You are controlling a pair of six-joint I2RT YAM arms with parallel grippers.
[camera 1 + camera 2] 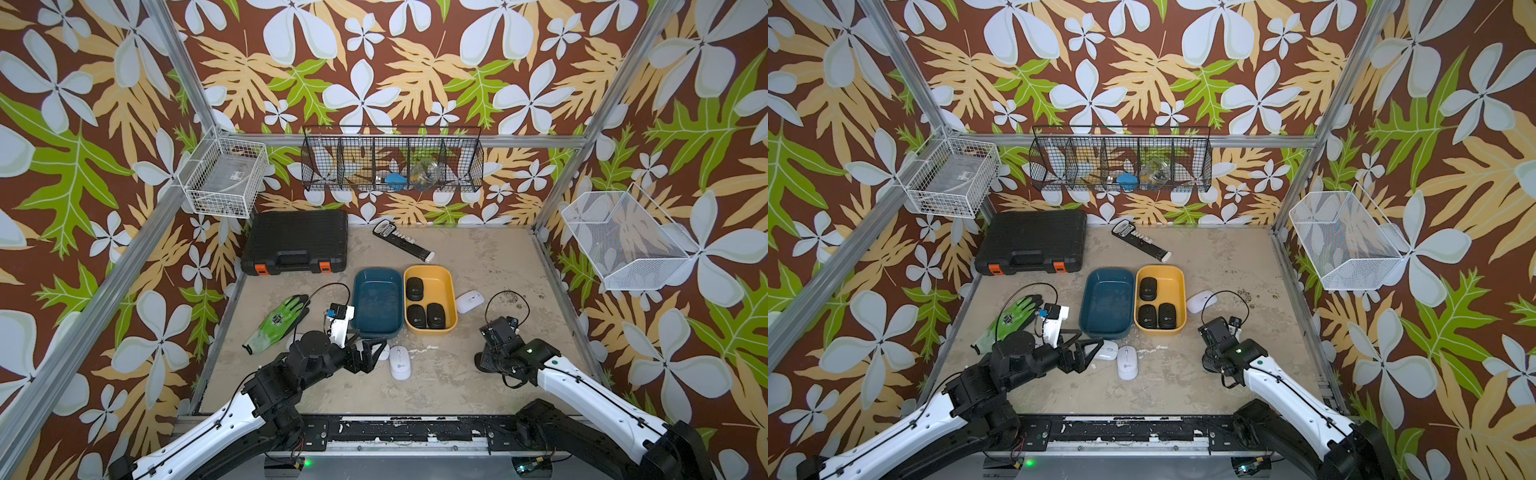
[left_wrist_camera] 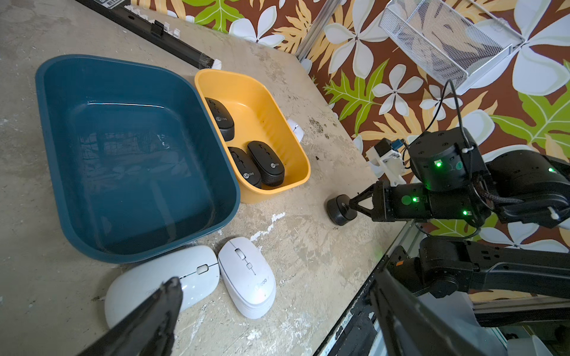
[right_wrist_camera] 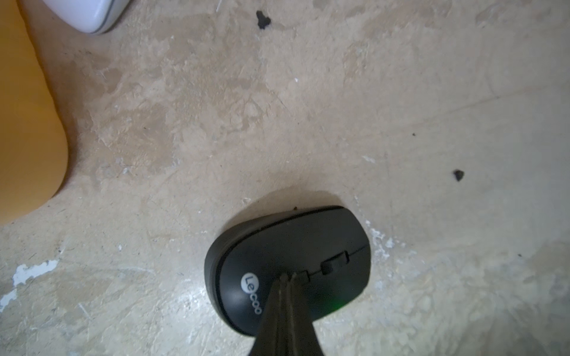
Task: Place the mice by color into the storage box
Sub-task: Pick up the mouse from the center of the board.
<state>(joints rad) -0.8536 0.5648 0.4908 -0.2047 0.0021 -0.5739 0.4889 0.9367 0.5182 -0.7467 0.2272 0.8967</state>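
Right wrist view: your right gripper (image 3: 288,277) is clenched shut, resting on top of the black mouse (image 3: 308,246) and grasping nothing. That mouse lies toward the bench's (image 3: 216,123) front right corner, apart from the yellow box (image 3: 27,123). Expect a light, stiff, smooth shell; take it across its narrow sides.

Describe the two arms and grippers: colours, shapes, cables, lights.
The left arm and right arm have white shells over black joints, with thin black cables clipped along them. The left gripper and right gripper are black, with triangular, open-framed fingers. Each wrist carries a white camera mount with a looping black cable. Green lights glow on the right arm's joints.
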